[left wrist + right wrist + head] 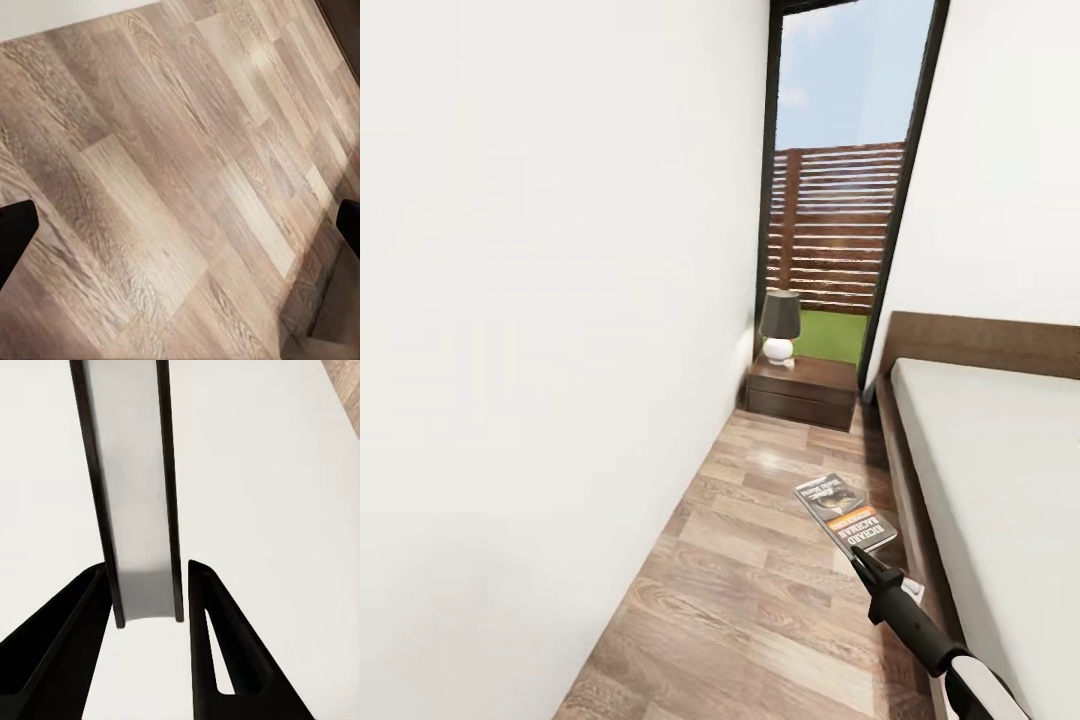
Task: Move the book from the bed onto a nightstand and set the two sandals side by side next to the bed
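My right gripper (pixel 875 568) is shut on the book (pixel 847 515), a thin paperback with an orange band, and holds it flat above the wood floor beside the bed (pixel 1000 470). In the right wrist view the book's pale edge (pixel 139 495) stands clamped between the two dark fingers (pixel 75 630). The nightstand (pixel 805 392), dark reddish-brown, sits at the far end of the aisle against the wall. In the left wrist view my left gripper (pixel 180 225) is open over bare floor planks. The sandals are out of view.
A grey lamp (pixel 779 325) with a white base occupies the left part of the nightstand's top. A white wall (pixel 540 350) closes the aisle's left side, and the bed frame its right. A tall window (pixel 840 200) behind shows a fence and lawn.
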